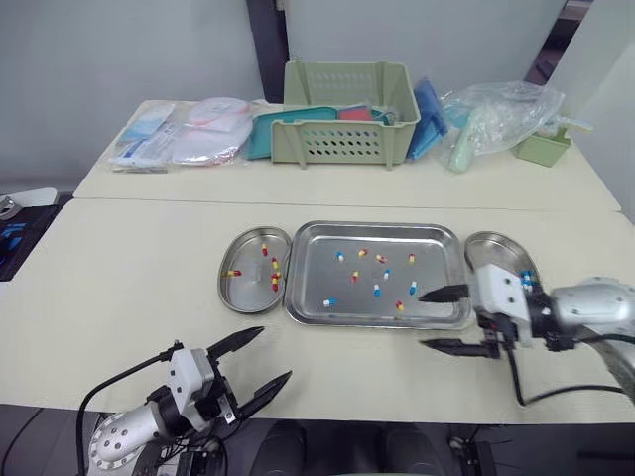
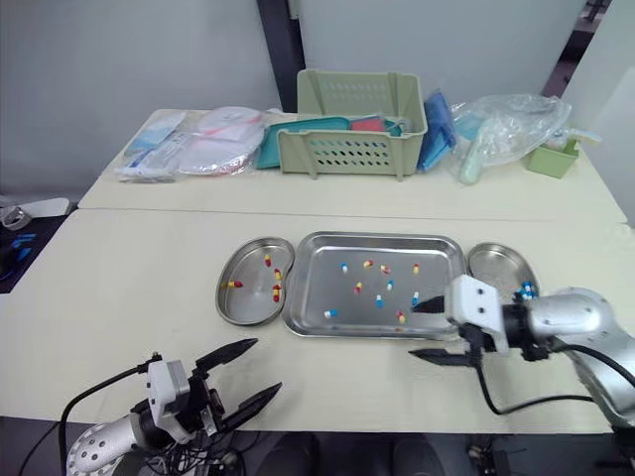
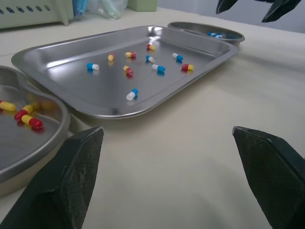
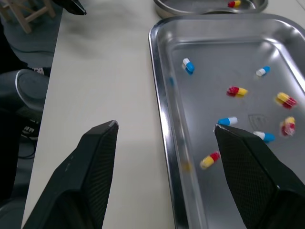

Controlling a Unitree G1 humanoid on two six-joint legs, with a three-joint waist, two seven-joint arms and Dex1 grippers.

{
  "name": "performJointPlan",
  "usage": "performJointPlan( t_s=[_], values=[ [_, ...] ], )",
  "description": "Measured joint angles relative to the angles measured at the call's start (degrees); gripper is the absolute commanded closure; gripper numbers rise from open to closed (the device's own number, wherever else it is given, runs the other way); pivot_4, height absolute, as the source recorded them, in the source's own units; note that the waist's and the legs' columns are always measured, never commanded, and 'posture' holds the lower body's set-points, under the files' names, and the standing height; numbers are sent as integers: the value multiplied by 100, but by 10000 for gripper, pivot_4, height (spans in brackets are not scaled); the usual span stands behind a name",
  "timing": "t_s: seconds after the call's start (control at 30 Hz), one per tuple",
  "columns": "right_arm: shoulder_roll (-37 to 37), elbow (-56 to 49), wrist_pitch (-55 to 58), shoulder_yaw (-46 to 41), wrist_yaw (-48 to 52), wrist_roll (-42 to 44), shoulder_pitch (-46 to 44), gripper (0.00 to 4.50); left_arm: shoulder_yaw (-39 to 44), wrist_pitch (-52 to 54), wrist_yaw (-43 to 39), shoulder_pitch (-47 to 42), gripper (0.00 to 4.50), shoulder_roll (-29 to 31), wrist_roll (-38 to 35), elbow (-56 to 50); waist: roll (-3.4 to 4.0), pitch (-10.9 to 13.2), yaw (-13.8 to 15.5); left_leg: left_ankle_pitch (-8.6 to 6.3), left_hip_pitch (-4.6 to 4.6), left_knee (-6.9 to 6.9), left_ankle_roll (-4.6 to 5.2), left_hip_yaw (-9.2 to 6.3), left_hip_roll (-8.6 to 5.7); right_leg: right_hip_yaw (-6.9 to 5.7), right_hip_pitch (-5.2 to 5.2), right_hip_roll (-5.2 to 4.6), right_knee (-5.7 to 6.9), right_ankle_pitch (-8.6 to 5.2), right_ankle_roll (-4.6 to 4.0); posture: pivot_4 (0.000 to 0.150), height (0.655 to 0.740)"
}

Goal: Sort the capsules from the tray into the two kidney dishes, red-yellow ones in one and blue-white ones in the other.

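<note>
1. While mixed capsules lie scattered across the tray (image 1: 377, 230), the sorting is judged partly done. Several red-yellow capsules (image 1: 275, 282) are seen in the left kidney dish (image 1: 243, 293), and a few blue-white capsules (image 1: 526, 281) in the right kidney dish (image 1: 491, 250).
2. The right gripper (image 1: 425, 319) is moving, partly open and empty, at the tray's front right corner. One finger is over the tray floor and the other is outside the rim.
3. The left gripper (image 1: 274, 353) is spread wide and empty. It is held low over the surface (image 1: 129, 288), well apart from the tray.
4. The step in hand is judged to be a pick from the tray's right end, where a blue-white capsule (image 1: 413, 289) and a red-yellow capsule (image 1: 399, 306) lie nearest the right gripper.
5. The blue-white one is better suited, since its dish is just beside that arm.
6. Both fingers should be brought inside the rim and narrowed beforehand. They should then be set across the capsule's short axis, so that one capsule alone is closed on.
7. Tray and dishes are of polished steel, smooth and reflective, with raised rolled rims. The tray is rectangular with rounded corners, and a kidney-shaped dish lies close against each end.
8. The capsules are small, glossy, round-ended cylinders. Rolling or skidding on the steel is judged likely, so a light, slow closure is advised.
</note>
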Motion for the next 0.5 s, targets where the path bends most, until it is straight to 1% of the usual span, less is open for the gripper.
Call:
performJointPlan(
  t_s=[0.17,0.3,0.5],
  values=[
    [888,761,130,1073,-97,-659,-1165,9182,-48,-8,5,-100,0,45,7,60,-1,0,-25,0,-5,0,0,-3,1,-2,-5,0,0,0,-1,1500,7400],
    [1543,1542,144,1676,-76,-1081,-1935,9182,-101,-5,12,-122,0,60,9,79,-1,0,-19,0,-4,0,0,-3,0,-1,-8,0,4,0,-1,1500,7400],
    [2285,2727,-109,2144,42,-1569,-2626,9182,-149,0,105,-216,0,67,10,91,0,0,-11,0,-5,0,0,-6,0,-3,-12,-1,4,0,-2,1500,7400]
  ],
)
